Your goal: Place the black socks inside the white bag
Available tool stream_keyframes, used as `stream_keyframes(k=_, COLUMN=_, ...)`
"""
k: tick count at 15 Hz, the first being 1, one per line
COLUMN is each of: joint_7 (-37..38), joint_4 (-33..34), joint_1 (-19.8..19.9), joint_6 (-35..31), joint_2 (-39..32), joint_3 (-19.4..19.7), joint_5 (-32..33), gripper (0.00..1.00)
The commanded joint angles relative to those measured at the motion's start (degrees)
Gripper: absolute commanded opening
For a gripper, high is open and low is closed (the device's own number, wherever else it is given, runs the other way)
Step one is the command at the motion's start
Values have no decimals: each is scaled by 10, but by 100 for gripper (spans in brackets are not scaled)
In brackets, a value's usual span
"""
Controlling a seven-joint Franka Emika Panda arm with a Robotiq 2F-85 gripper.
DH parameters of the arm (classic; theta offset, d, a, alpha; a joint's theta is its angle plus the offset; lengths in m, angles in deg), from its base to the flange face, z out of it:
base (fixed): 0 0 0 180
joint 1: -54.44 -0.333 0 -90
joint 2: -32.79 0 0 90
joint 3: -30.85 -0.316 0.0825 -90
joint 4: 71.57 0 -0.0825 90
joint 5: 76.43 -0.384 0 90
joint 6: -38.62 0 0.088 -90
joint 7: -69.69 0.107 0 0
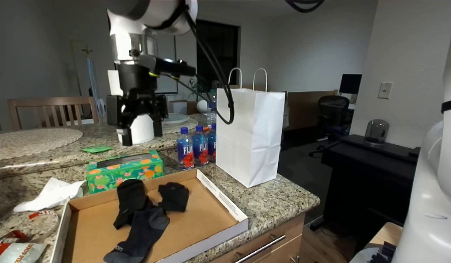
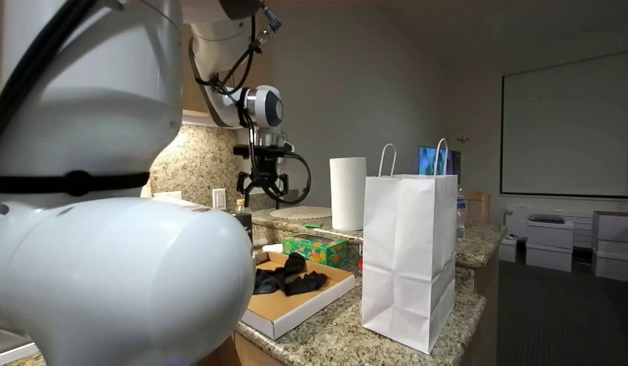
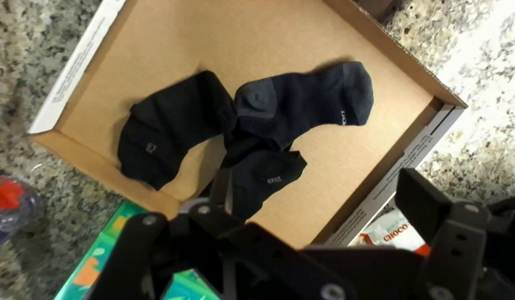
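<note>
Hanging claw (image 1: 142, 136): jaws spread wide.
Black socks (image 3: 178, 129): well below the claw, lying in the box (image 1: 207, 201).
White bag (image 1: 247, 138): upright, just beside the box.

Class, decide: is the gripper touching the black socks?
Apart. In an exterior view, the gripper hangs above the black socks, with part of the floral box showing between them.

Black socks (image 3: 257, 130) near white bag (image 1: 245, 135)

Black socks (image 2: 299, 284) in box (image 2: 314, 306); white bag (image 2: 406, 254) upright nearby.
</note>
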Motion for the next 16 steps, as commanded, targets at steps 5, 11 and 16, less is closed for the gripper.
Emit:
stream_keyframes(k=5, joint_7=101, joint_4=-24, joint_1=-36, joint_6=-102, joint_2=-112, joint_3=5, joint_5=45, gripper=100)
stream_keyframes(k=11, joint_7=162, joint_4=-32, joint_1=-65, joint_6=-168, joint_2=-163, joint_3=29, joint_5=104, gripper=100)
stream_keyframes(k=16, joint_7=160, joint_4=-36, joint_1=-66, joint_6=-185, joint_2=-199, joint_3=37, joint_5=94, gripper=100)
